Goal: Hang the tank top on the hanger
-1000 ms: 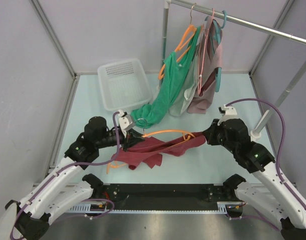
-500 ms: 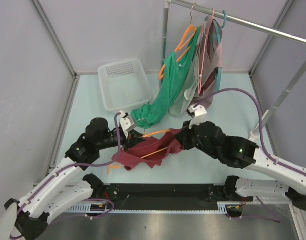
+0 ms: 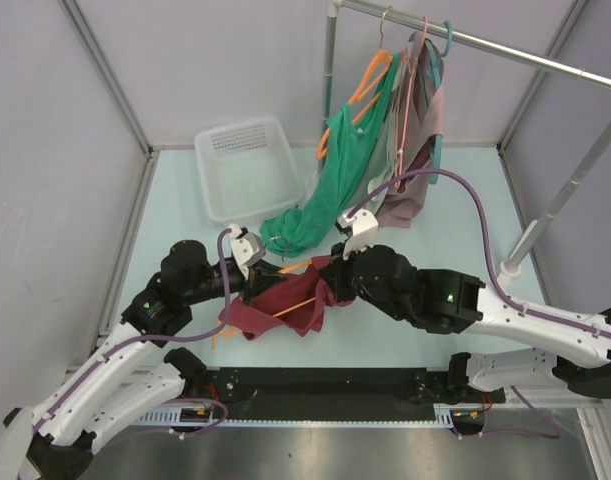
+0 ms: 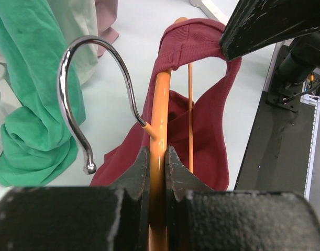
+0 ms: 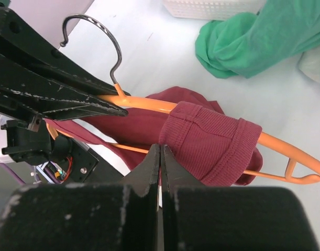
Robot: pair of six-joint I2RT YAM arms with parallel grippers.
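Left gripper (image 4: 157, 157) clamps the hanger (image 4: 161, 99) below its hook. Right gripper (image 5: 160, 152) pinches the tank top (image 5: 212, 144) strap, frame centre. Next: seat the strap over the hanger shoulder.

Tank top (image 5: 209, 144) over hanger (image 5: 149, 103) arm

My left gripper (image 4: 157, 151) has scuffed black fingers (image 4: 139, 172); left arm (image 3: 115, 355) and right arm (image 3: 545, 325) wear white shells, purple cables (image 3: 430, 171).
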